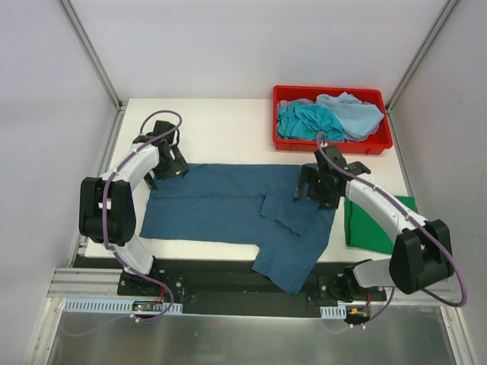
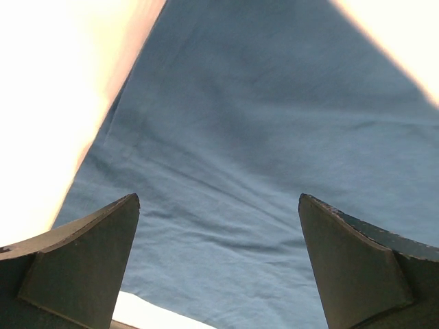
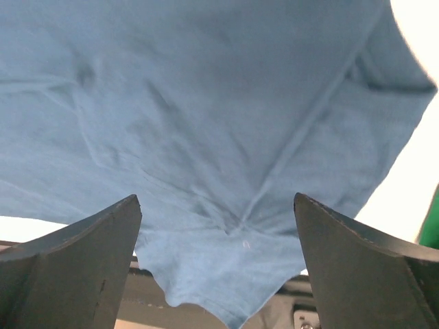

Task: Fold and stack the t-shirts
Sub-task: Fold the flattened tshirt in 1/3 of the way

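A dark teal-blue t-shirt (image 1: pixel 228 201) lies spread across the table, one part hanging over the near edge. My left gripper (image 1: pixel 163 171) is open above its far left corner; the left wrist view shows the blue cloth (image 2: pixel 260 137) between wide-apart fingers. My right gripper (image 1: pixel 313 190) is open above the shirt's right side near a sleeve fold; the right wrist view shows the wrinkled cloth (image 3: pixel 206 123) below it. A folded bright green t-shirt (image 1: pixel 377 222) lies at the right. Turquoise (image 1: pixel 304 120) and pale blue (image 1: pixel 354 114) shirts lie in the bin.
A red plastic bin (image 1: pixel 332 141) stands at the back right of the white table (image 1: pixel 228 133). Metal frame posts and white walls close in the sides. The table's near edge borders a black rail with the arm bases.
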